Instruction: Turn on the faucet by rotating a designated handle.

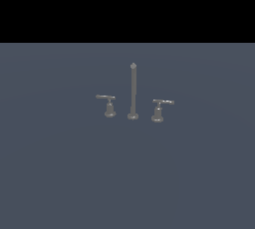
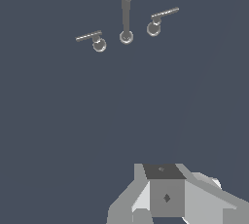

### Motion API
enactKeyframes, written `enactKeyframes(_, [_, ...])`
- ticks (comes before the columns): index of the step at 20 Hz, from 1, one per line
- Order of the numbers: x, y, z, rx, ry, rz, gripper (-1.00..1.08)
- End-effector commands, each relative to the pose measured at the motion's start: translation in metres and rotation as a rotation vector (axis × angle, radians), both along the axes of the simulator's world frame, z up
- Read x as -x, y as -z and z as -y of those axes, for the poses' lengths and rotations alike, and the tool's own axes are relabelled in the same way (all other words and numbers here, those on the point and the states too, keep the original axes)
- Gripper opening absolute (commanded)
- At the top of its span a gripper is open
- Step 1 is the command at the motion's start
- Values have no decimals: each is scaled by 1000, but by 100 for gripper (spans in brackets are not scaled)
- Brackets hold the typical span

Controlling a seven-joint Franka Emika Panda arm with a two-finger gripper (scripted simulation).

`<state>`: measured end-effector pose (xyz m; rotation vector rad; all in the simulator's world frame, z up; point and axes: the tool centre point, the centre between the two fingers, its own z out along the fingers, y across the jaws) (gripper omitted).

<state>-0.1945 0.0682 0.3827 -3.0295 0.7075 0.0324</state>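
Hovering well short of the faucet (image 1: 133, 93), pincer (image 2: 165, 196) seen only in wrist view; open or closed: cannot tell. Grey surface (image 1: 60, 173) bare between. Handle (image 1: 107, 104) left of centre in exterior view, upright, bar level. Spout post (image 1: 133, 91) beside it, twin handle (image 1: 160, 109) beyond.

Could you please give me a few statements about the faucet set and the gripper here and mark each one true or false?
1. The spout post stands upright between two lever handles. True.
2. The gripper is clamped on the left handle. False: in the wrist view it is far from the faucet, touching nothing.
3. The right handle is missing its bar. False: both handles carry a thin bar on top.
4. The three pieces stand apart on the grey surface. True.
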Motion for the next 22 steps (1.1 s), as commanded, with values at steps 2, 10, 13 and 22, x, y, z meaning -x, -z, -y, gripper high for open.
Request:
enactKeyframes(2, [-13, 17, -13, 0, 75, -1, -100])
enactKeyframes(10, [-46, 54, -37, 2, 240, -2, -100])
enactKeyframes(13, [-59, 68, -45, 2, 300, -3, -100])
enactKeyframes(22, [-98, 107, -62, 4, 472, -5, -100])
